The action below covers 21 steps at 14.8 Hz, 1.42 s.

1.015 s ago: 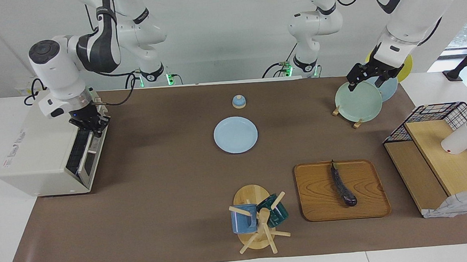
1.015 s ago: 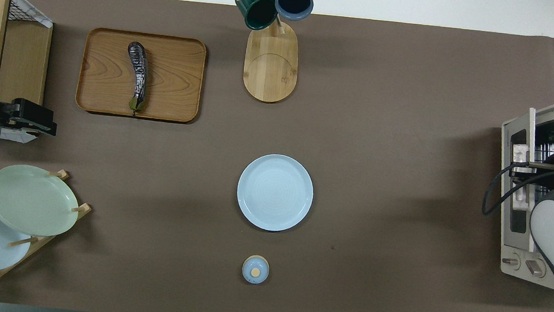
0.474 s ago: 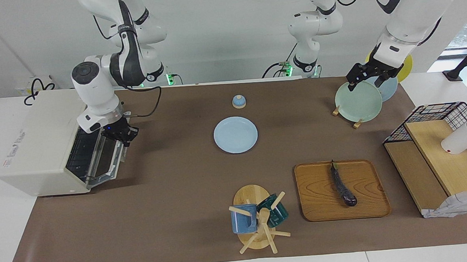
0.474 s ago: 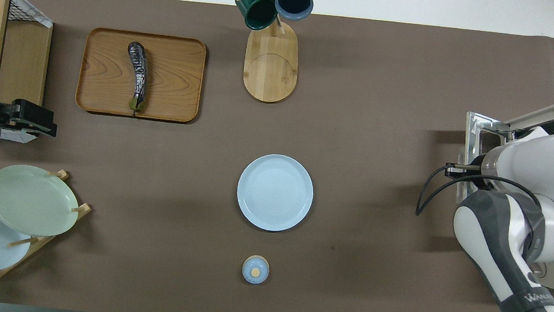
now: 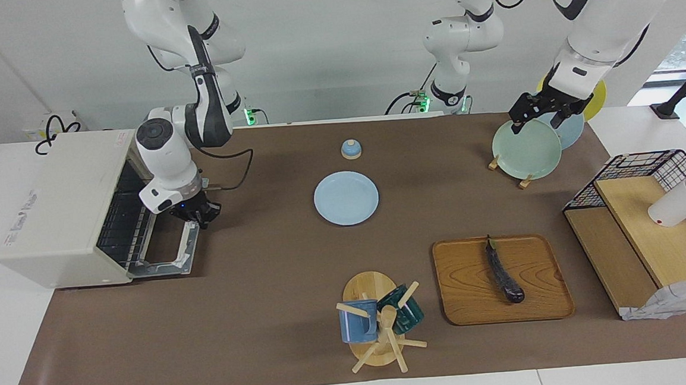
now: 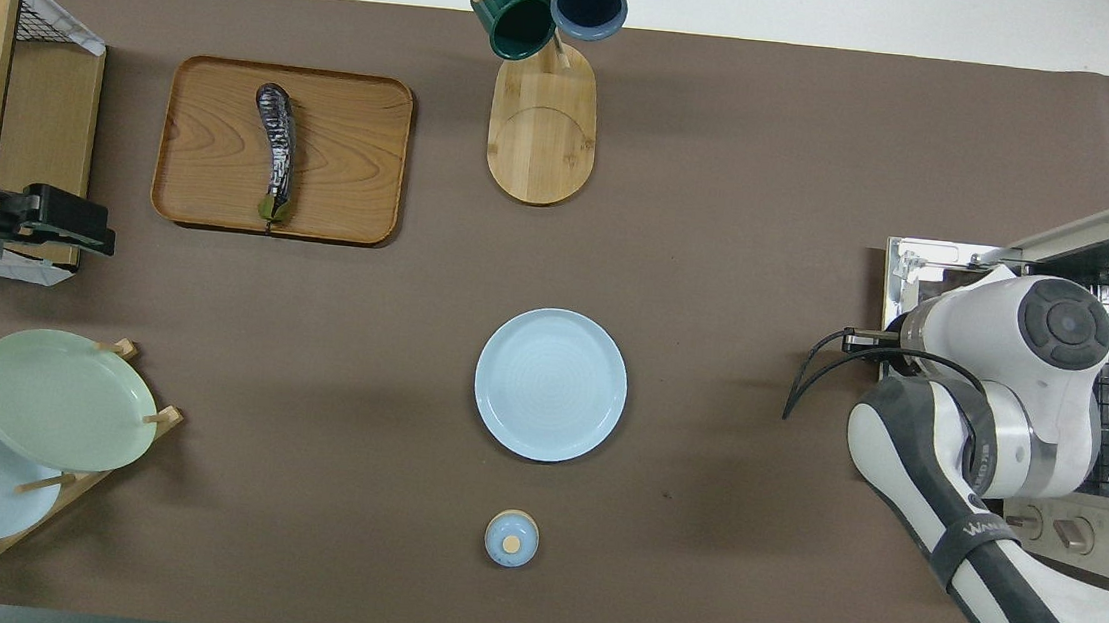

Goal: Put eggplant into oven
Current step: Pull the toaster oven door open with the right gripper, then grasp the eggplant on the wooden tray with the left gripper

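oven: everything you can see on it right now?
The oven is a boxy off-white toaster oven at the right arm's end of the table, partly on the brown mat. Its glass door is dropped fully open, lying about flat, and the wire rack shows inside with nothing on it. Two knobs sit on the front panel. The right gripper is at the door's handle edge; whether it grips the handle cannot be told.

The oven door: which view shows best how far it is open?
The facing view. There the oven shows its door dropped nearly flat onto the table, the rack inside exposed, and the right pincer at the door's handle edge. In the overhead view the right arm covers most of the door; only one corner shows.
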Motion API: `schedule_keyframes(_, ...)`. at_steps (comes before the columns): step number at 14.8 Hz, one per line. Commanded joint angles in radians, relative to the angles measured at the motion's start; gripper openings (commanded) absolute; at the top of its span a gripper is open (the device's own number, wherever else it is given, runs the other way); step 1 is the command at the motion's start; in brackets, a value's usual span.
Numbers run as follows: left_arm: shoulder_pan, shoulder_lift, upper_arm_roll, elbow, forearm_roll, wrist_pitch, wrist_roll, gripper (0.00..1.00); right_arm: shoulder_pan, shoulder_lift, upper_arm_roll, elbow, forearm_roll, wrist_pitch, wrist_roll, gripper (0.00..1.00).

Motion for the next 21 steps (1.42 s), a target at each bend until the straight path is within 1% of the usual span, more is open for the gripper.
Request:
schedule_keyframes(1, 0.002, 0.051, -0.009, -0.027, 0.015, 0.132, 0.017, 1.0, -0.017, 0.023, -0.03, 0.019, -0.01, 0.034, -0.002, 0.0)
schedule_keyframes(3, -0.003, 0.143, -0.011, -0.012, 0.004, 0.215, 0.017, 1.0, 0.026, 0.023, -0.028, 0.026, -0.01, 0.023, 0.077, 0.0)
schedule_keyframes(5, -0.023, 0.263, -0.009, 0.008, -0.005, 0.319, 0.018, 1.0, 0.078, 0.009, -0.03, 0.048, -0.008, -0.023, 0.104, 0.0)
schedule_keyframes(6, -0.026, 0.326, -0.011, 0.008, -0.005, 0.405, 0.018, 1.0, 0.074, -0.009, -0.03, 0.065, -0.007, -0.072, 0.099, 0.0)
schedule_keyframes(8, -0.035, 0.436, -0.009, 0.013, -0.002, 0.526, 0.017, 1.0, 0.082, -0.056, -0.03, 0.1, -0.007, -0.209, 0.072, 0.0)
schedule_keyframes(10, -0.048, 0.533, -0.009, 0.061, 0.006, 0.576, 0.018, 1.0, 0.091, -0.098, -0.028, 0.147, -0.007, -0.32, 0.067, 0.0)
schedule_keyframes(11, -0.051, 0.561, -0.009, 0.083, 0.009, 0.583, 0.02, 1.0, 0.099, -0.109, -0.028, 0.192, -0.007, -0.404, 0.067, 0.0)
schedule_keyframes(14, -0.055, 0.598, -0.009, 0.082, 0.012, 0.648, 0.026, 1.0, 0.094, -0.132, -0.03, 0.322, -0.007, -0.619, 0.067, 0.0)
schedule_keyframes(15, -0.058, 0.598, -0.009, 0.077, 0.012, 0.654, 0.032, 0.99, 0.089, -0.145, -0.03, 0.357, -0.007, -0.683, 0.067, 0.06)
schedule_keyframes(16, -0.06, 0.598, -0.009, 0.075, 0.01, 0.652, 0.049, 0.95, 0.088, -0.165, -0.03, 0.374, -0.007, -0.728, 0.067, 0.12)
schedule_keyframes(17, -0.063, 0.598, -0.009, 0.072, 0.01, 0.657, 0.062, 0.88, 0.086, -0.19, -0.031, 0.385, -0.007, -0.754, 0.067, 0.14)
schedule_keyframes(18, -0.064, 0.598, -0.009, 0.063, 0.01, 0.663, 0.073, 0.75, 0.085, -0.211, -0.036, 0.396, -0.008, -0.782, 0.064, 0.18)
schedule_keyframes(19, -0.068, 0.598, -0.008, 0.057, 0.009, 0.674, 0.081, 0.6, 0.085, -0.23, -0.038, 0.411, -0.01, -0.828, 0.058, 0.27)
schedule_keyframes(20, -0.068, 0.596, -0.008, 0.049, 0.009, 0.686, 0.086, 0.36, 0.085, -0.233, -0.041, 0.436, -0.011, -0.871, 0.041, 0.29)
schedule_keyframes(21, -0.068, 0.596, -0.009, 0.049, 0.009, 0.685, 0.087, 0.13, 0.083, -0.23, -0.041, 0.468, -0.014, -0.903, 0.027, 0.39)
